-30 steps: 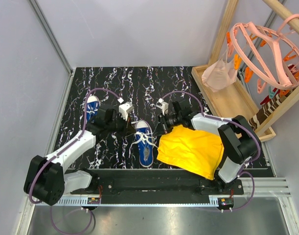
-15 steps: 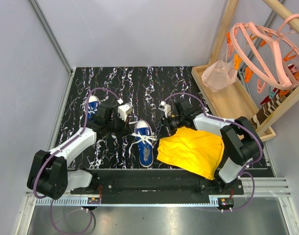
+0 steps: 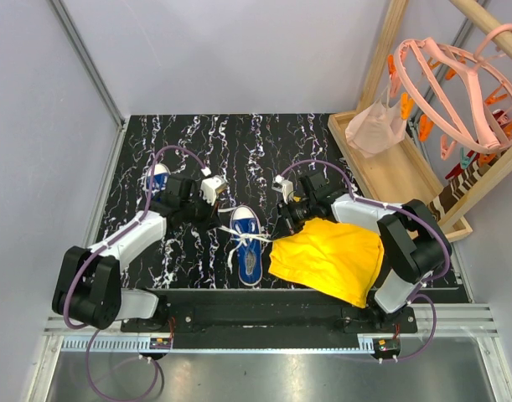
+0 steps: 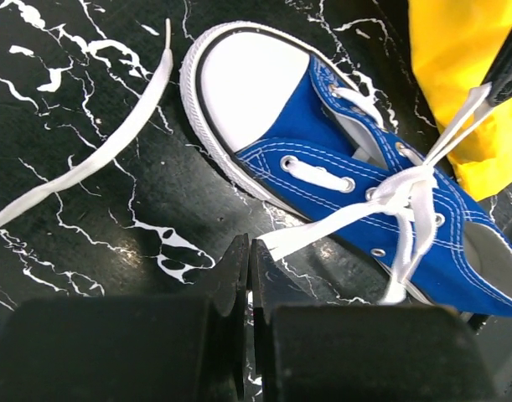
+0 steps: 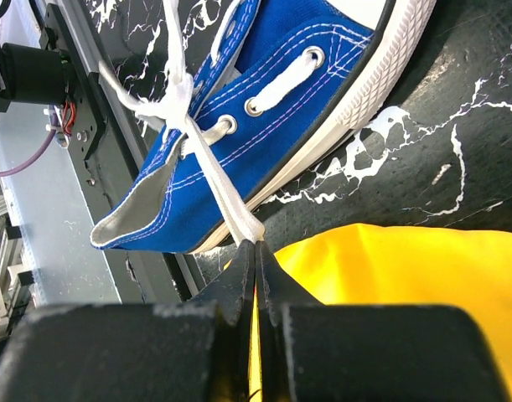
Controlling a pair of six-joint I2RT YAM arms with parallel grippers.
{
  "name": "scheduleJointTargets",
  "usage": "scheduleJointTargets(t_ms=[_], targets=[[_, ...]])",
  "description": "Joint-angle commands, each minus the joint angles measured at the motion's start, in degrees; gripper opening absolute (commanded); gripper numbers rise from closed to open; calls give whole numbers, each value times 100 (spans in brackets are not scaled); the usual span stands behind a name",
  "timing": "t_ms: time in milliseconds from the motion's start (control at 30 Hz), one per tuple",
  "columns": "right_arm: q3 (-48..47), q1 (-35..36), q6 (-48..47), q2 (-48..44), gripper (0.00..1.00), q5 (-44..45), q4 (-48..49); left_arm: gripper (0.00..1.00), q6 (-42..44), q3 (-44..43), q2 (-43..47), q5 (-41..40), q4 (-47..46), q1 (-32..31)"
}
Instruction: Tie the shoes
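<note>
One blue shoe with a white toe cap lies at the table's near middle, toe pointing away from the arm bases. Its white laces cross in a knot over the tongue. My left gripper is shut on the left lace end, which meets my pinched tips. My right gripper is shut on the right lace end, which runs taut from the knot to my tips. The second shoe lies at the far left, partly hidden by my left arm.
A yellow cloth lies right beside the shoe, under my right wrist. A loose white lace trails over the marbled table left of the toe cap. A wooden tray with a pink hanger rack stands at the right edge.
Both grippers have shifted slightly outward while still holding the lace ends. The laces now run straighter from the knot. The shoe has stayed in place.
</note>
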State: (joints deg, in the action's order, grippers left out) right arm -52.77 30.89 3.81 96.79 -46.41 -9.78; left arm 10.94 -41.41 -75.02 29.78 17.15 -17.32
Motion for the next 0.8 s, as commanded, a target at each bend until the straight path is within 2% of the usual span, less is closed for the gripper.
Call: scheduleJointTargets(t_ms=[0, 133, 167, 233, 267, 400, 500, 533, 600, 700, 767], targets=[[-22, -57, -153, -284, 0, -52, -77, 0, 207, -324, -135, -245, -177, 97], [-84, -57, -205, -231, 0, -210, -85, 0, 198, -359, -188, -26, -247, 89], [-110, -49, -214, -205, 0, -332, -85, 4, 224, -359, -188, 80, -247, 97], [-189, -57, -206, -143, 0, -421, -103, 20, 251, -333, -57, 421, -308, 106], [-224, -49, -206, -108, 0, -508, -120, 38, 242, -281, 22, 519, -361, 132], [-400, -31, -179, 59, 0, -658, -156, 56, 451, 18, 795, 853, -467, 150], [-444, -13, -197, 85, 2, -720, -173, 58, 864, 150, 1279, 1117, -300, 159], [-453, -5, -197, 77, 3, -746, -173, 58, 1005, 185, 1367, 1422, -178, 150], [-462, 13, -232, 103, 8, -816, -208, 56, 1339, 212, 1490, 1636, 42, 89], [-479, 13, -284, 120, 13, -825, -261, 49, 1821, 212, 1421, 1505, 279, -262], [-506, 13, -311, 164, 13, -825, -340, 49, 2130, 238, 1385, 1259, 316, -673]])
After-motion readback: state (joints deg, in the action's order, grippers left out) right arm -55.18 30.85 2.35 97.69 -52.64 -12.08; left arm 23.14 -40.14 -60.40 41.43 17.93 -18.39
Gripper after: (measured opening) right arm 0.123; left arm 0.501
